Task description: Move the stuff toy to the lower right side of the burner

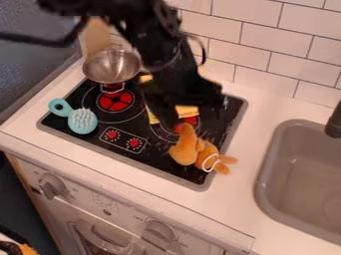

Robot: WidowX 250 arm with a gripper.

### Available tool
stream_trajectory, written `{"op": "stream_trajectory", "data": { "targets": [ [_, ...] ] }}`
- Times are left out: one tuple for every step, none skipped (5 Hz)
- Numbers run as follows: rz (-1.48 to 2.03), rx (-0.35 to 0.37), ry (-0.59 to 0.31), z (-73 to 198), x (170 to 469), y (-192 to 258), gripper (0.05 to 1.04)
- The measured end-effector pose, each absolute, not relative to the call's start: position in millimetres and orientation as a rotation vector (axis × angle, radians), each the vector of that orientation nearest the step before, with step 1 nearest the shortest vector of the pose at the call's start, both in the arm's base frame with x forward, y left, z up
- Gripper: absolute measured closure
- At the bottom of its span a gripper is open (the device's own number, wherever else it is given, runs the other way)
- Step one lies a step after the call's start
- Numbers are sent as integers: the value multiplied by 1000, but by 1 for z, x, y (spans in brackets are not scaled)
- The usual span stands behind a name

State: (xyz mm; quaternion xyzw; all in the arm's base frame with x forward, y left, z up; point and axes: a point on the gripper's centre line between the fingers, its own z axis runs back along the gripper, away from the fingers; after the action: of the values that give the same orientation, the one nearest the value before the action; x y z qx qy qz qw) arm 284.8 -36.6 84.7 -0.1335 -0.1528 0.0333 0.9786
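My gripper [192,117] hung over the right half of the stove top [150,162], fingers spread wide, with nothing clasped between them. The stuffed toy [193,150] lay just below, by the near right corner, its legs poking past the right edge; that spot seemed to fit the request. The brush [83,121] by the left edge and the metal pan [112,65] at the far left corner left it room.

Toy [182,152] orange; brush [83,121] teal; stovetop [156,160] black; sink [263,185] grey.
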Motion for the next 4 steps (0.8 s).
{"op": "stream_trajectory", "data": {
  "targets": [
    [49, -278, -322, 109, 287, -37, 85],
    [53, -272, -310, 115, 287, -35, 85],
    [49, -269, -309, 114, 287, -35, 85],
    [49, -269, -309, 114, 287, -35, 85]
  ]
}}
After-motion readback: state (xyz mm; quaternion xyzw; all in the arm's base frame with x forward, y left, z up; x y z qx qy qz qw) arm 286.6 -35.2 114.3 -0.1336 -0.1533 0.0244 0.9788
